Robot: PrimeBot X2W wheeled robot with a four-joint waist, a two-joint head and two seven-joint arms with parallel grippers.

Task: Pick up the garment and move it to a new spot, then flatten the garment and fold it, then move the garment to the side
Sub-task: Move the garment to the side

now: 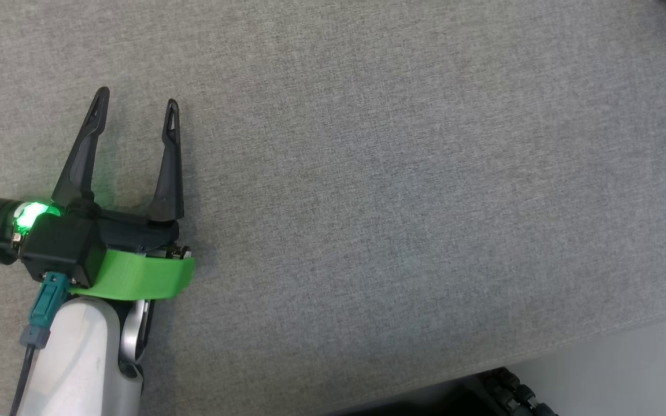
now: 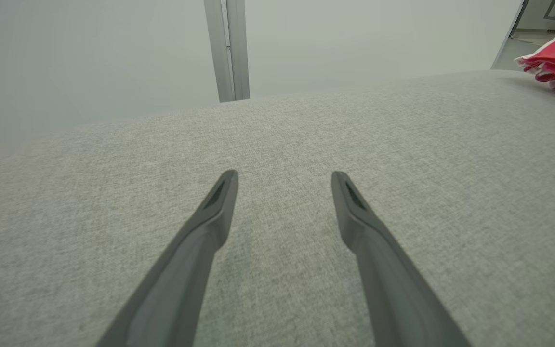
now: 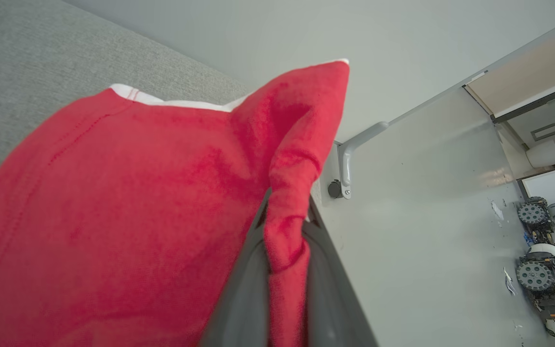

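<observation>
Right wrist view, and what a grip: the right fingers [image 3: 244,294] were clenched hard on a fold of the red garment [image 3: 138,217]. The cloth was bunched between them and spilled up over their tips. To the left of those fingers the garment spread wide, with a stitched hem and a white trim along its upper edge. Past that trim lay the grey fabric tabletop [image 3: 27,62]. Out to the right of the fingers a grey foot with a black caster stood on the pale floor. Further right again, a few wheeled machines [image 3: 542,274] stood at the picture's edge.

Over in the left wrist view, the left fingers [image 2: 210,226] were released and splayed wide, bare tabletop showing between them. Whether their tips touched the fabric, I could not tell. Far ahead and off to their right, the garment showed as a red heap near the tabletop's far edge, well apart from them. Straight ahead beyond that edge, a grey post [image 2: 229,48] rose against the wall.

In the head view, those left fingers pointed up the picture. Just behind them glowed a green light [image 1: 29,214], then came a green band [image 1: 136,277] and the pale forearm [image 1: 78,358]. A sliver of red sat in the top right corner.
</observation>
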